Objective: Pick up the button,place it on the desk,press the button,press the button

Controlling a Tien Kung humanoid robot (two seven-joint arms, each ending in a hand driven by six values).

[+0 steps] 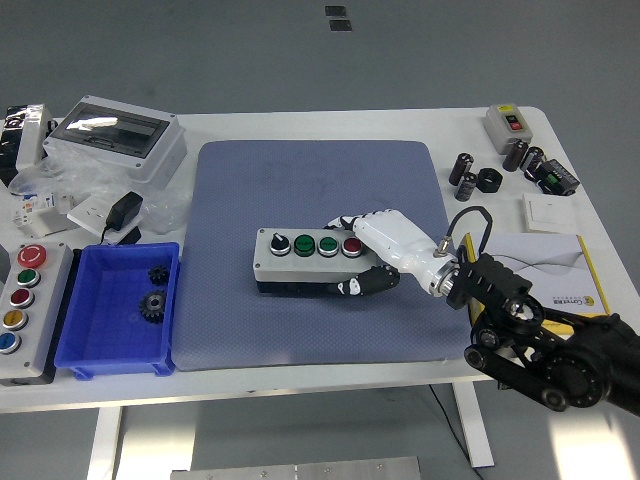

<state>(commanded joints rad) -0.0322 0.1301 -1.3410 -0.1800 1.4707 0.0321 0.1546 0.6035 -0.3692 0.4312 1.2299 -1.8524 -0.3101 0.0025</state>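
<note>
A grey button box [290,268] with a black knob, two green buttons and a red button on top lies flat on the blue-grey mat [310,190], near its middle. My right hand [367,254], white with black fingertips, is wrapped around the box's right end, fingers over the top by the red button and thumb along the front face. The black right arm [540,340] comes in from the lower right corner. My left arm is out of view.
A blue bin [100,340] holding two gears stands left of the mat, with a second button box [35,335] at the far left edge. Grey enclosure [120,135], adapter and bags lie back left. Small switch box [507,123], black cylinders and a booklet [545,262] sit right.
</note>
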